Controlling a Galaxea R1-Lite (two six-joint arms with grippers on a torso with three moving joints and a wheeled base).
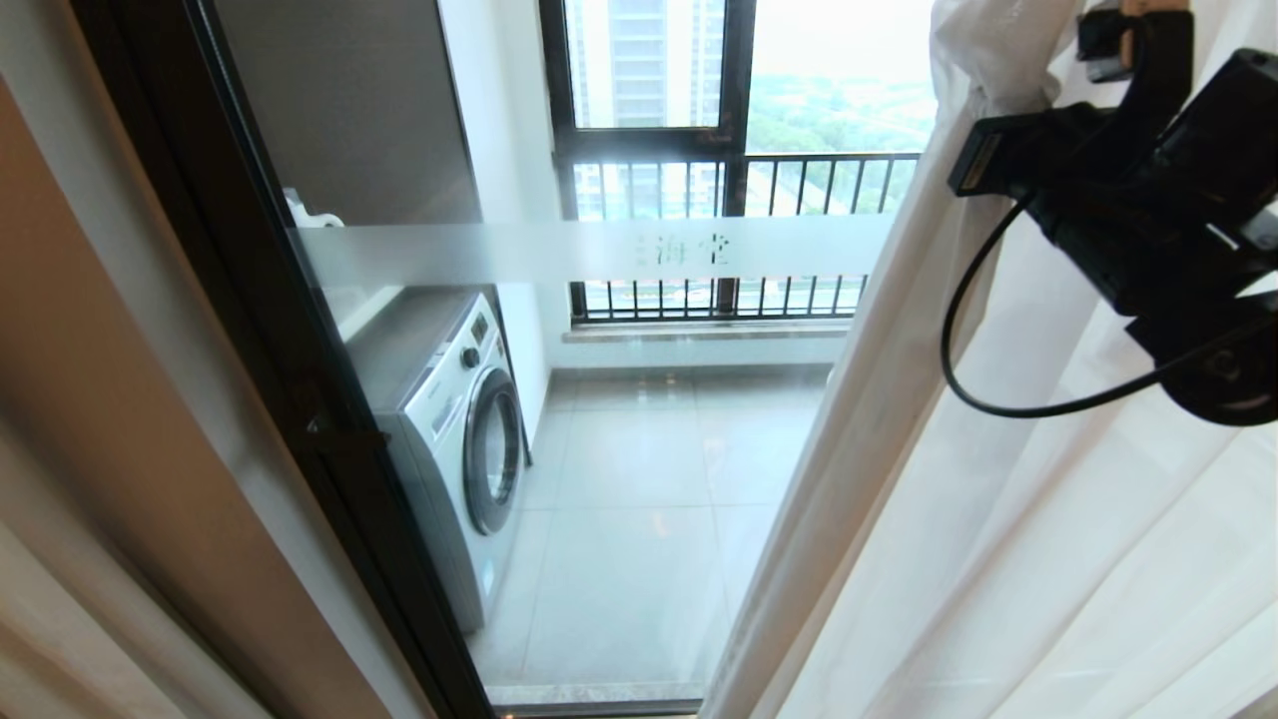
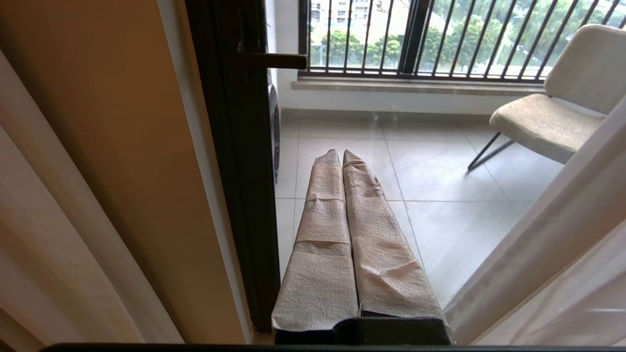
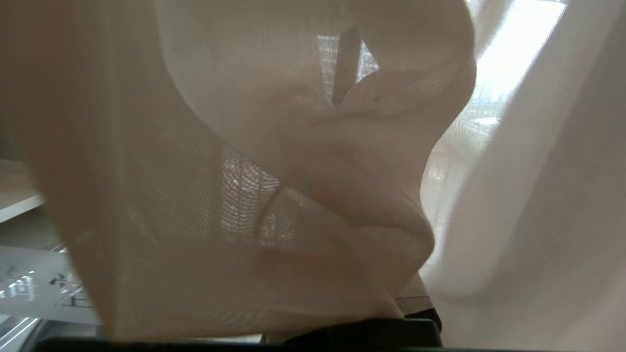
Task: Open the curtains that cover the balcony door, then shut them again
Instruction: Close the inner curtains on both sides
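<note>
Far left hangs the opaque beige drape [image 1: 120, 429], gathered against the thick black frame of the balcony door [image 1: 260, 300]. Beside it the glass is uncovered: a frosted white band [image 1: 599, 250] runs across the pane, and through it show a washing machine [image 1: 459, 439] at the balcony's left wall, the tiled balcony floor [image 1: 639, 499] and a farther black-framed window with a barred railing [image 1: 739, 190].

The left gripper [image 2: 341, 156] hangs low near the door frame, its padded fingers [image 2: 323, 234] pressed together with nothing between them — apparently idle. Its view also catches the small black door handle [image 2: 274, 60] and a beige chair [image 2: 552, 117] out on the balcony's right side.

To the right, the white sheer curtain [image 1: 978, 519] covers the right part of the door, its leading edge running slantwise down the glass. The right gripper [image 1: 1118, 40] is raised high at that edge; the right wrist view shows sheer fabric [image 3: 274, 195] draped right over its fingers, which are clenched, though whether cloth is truly pinched I cannot tell.

My reading: the opening is about half done — the left of the door is clear, the sheer is not yet fully drawn aside, and the whole closing remains. Fabric blanketing the wrist camera is the chief hindrance; the arm's dangling cable [image 1: 958, 350] could snag in the folds.
</note>
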